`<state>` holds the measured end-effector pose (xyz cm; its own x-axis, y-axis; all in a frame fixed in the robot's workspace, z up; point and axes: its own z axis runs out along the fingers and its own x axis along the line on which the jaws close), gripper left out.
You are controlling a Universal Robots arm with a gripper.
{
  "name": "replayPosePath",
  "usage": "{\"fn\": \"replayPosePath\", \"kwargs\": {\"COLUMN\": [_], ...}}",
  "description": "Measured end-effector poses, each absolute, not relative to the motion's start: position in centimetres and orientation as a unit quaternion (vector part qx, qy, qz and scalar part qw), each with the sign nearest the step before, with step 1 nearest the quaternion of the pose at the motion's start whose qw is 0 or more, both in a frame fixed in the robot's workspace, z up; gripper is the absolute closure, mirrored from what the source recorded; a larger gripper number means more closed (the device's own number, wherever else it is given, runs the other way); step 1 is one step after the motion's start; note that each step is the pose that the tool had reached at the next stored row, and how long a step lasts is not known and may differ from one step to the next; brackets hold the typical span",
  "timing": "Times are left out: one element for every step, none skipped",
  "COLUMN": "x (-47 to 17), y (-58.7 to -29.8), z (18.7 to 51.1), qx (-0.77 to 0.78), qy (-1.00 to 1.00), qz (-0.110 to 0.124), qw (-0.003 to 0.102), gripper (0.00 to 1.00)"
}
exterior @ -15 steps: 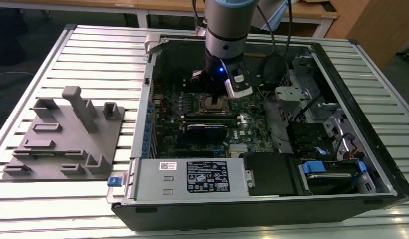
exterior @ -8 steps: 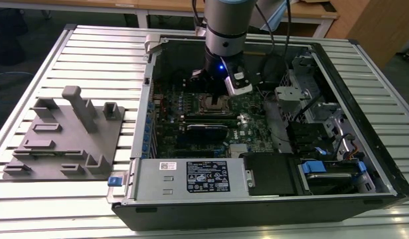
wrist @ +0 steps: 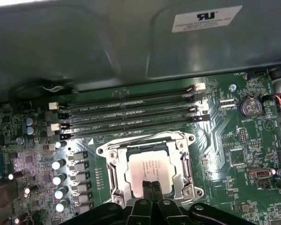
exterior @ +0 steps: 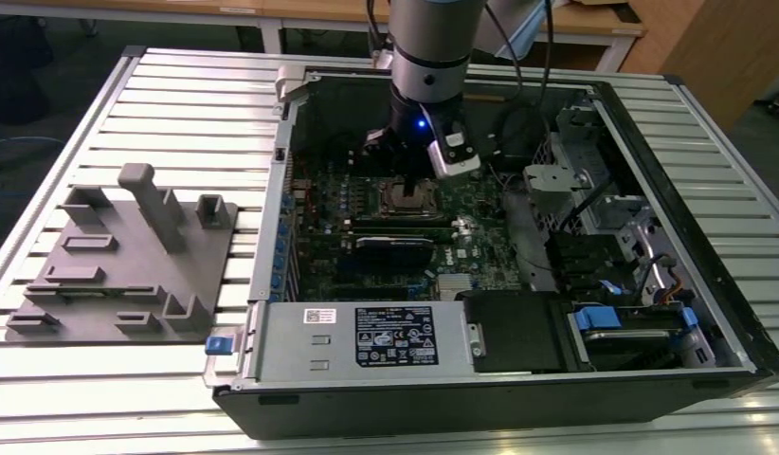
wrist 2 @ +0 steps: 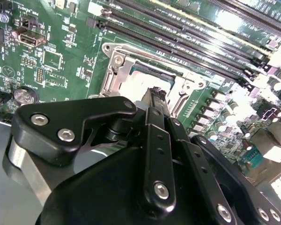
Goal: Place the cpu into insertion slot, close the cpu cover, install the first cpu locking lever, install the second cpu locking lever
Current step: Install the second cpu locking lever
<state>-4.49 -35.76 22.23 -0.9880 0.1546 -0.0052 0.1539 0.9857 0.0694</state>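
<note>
the chip [wrist: 151, 168] lay flat in the socket [wrist: 113, 179] on the green board [wrist: 234, 154], with the metal cover [wrist: 181, 165] folded down round it. the gripper [wrist: 152, 186] hung right over the chip's near edge, fingers [wrist: 146, 188] pressed together, holding nothing. memory slots [wrist: 131, 117] ran just beyond the socket.
</note>
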Motion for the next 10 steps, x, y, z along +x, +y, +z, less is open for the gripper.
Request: {"fn": "replayPosePath", "kwargs": {"x": [-4.44, -4.41, -4.40, -4.39, -4.37, -4.37, -4.37, -4.34, -4.24, -4.17], "y": [-35.70, -35.65, -35.61, -35.61, -35.61, -35.61, -35.60, -35.60, -35.60, -35.59], "z": [22.22, 22.21, 22.20, 22.20, 22.19, 22.19, 22.18, 22.18, 22.17, 22.17], "qx": [0.077, 0.077, 0.077, 0.076, 0.075, 0.075, 0.075, 0.075, 0.075, 0.075], "qy": [0.996, 0.996, 0.996, 0.996, 0.997, 0.997, 0.997, 0.997, 0.997, 0.997], "qz": [0.034, 0.034, 0.034, 0.034, 0.034, 0.034, 0.034, 0.034, 0.034, 0.034], "qw": [0.005, 0.005, 0.005, 0.005, 0.005, 0.005, 0.005, 0.005, 0.005, 0.005], "gripper": [0.89, 0.89, 0.89, 0.89, 0.89, 0.89, 0.89, 0.89, 0.89, 0.89]}}
